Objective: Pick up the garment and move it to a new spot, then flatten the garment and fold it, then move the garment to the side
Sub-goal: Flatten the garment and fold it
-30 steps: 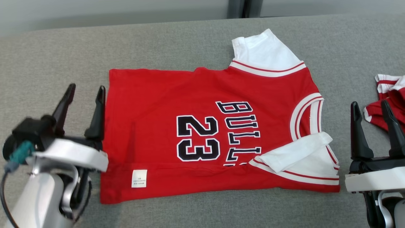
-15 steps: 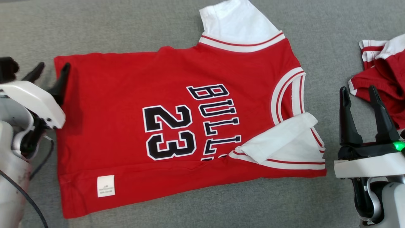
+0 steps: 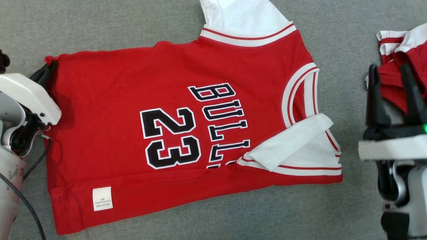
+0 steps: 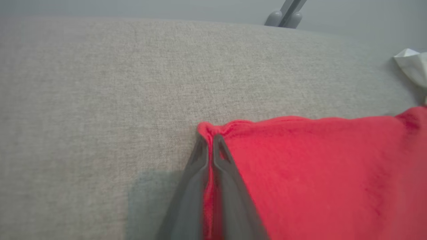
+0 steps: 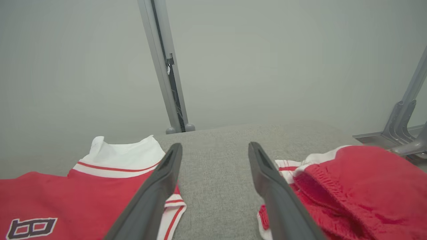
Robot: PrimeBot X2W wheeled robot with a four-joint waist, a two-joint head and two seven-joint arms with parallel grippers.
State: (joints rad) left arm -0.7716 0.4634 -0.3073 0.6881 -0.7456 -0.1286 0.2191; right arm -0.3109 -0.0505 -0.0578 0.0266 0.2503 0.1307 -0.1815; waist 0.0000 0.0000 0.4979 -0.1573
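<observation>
The garment (image 3: 186,126) is a red jersey with white sleeves and black "BULLS 23" lettering, lying flat on the grey cloth surface. My left gripper (image 3: 49,66) is at its far left hem corner; in the left wrist view the left gripper (image 4: 210,141) has its two fingers pressed together with a fold of the red hem (image 4: 208,131) pinched between them. My right gripper (image 3: 390,75) hovers open at the right, above the gap between the jersey and another red garment, and the right gripper (image 5: 215,153) holds nothing.
A second red-and-white garment (image 3: 405,58), bunched up, lies at the right edge, also seen as red shorts-like cloth (image 5: 350,186). The grey cloth surface (image 3: 350,40) runs back to a pale wall with a metal post (image 5: 165,66).
The head camera has tilted down and shifted. My left gripper reached the jersey's far left corner and shut on the hem, bunching it slightly. The right gripper stays open.
</observation>
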